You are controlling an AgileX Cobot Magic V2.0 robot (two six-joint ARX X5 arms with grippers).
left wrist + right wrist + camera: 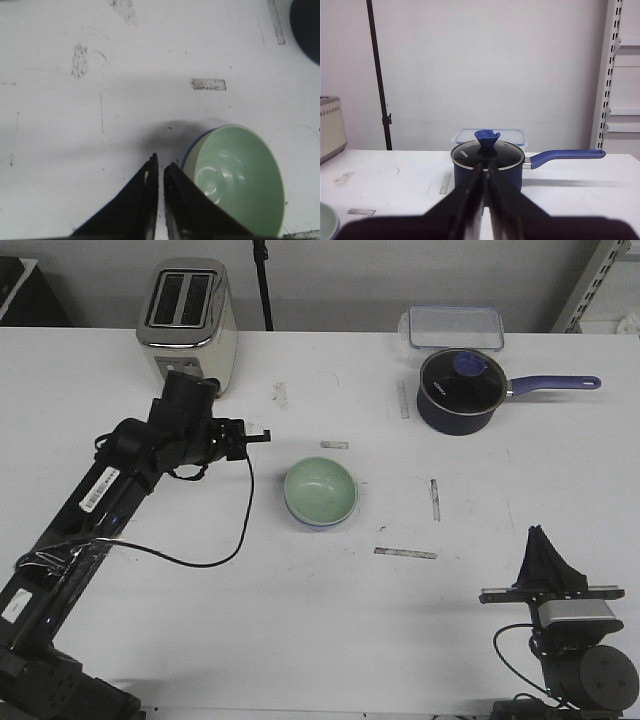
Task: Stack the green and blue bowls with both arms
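Note:
The pale mint green bowl [320, 490] sits nested inside the periwinkle blue bowl [298, 516] at the table's middle; only a thin blue rim shows beneath it. In the left wrist view the green bowl [235, 177] fills the corner, with the blue rim [186, 157] at its edge. My left gripper [262, 435] is shut and empty, above the table just left of and behind the bowls; its tips [160, 161] are well above the rim. My right gripper [541, 537] is shut and empty at the near right, pointing up and away [484, 167].
A dark saucepan [459, 390] with a glass lid and a purple handle stands at the back right, with a clear lidded box [453, 326] behind it. A cream toaster [187, 325] stands at the back left. Tape marks [405, 553] lie on the white table.

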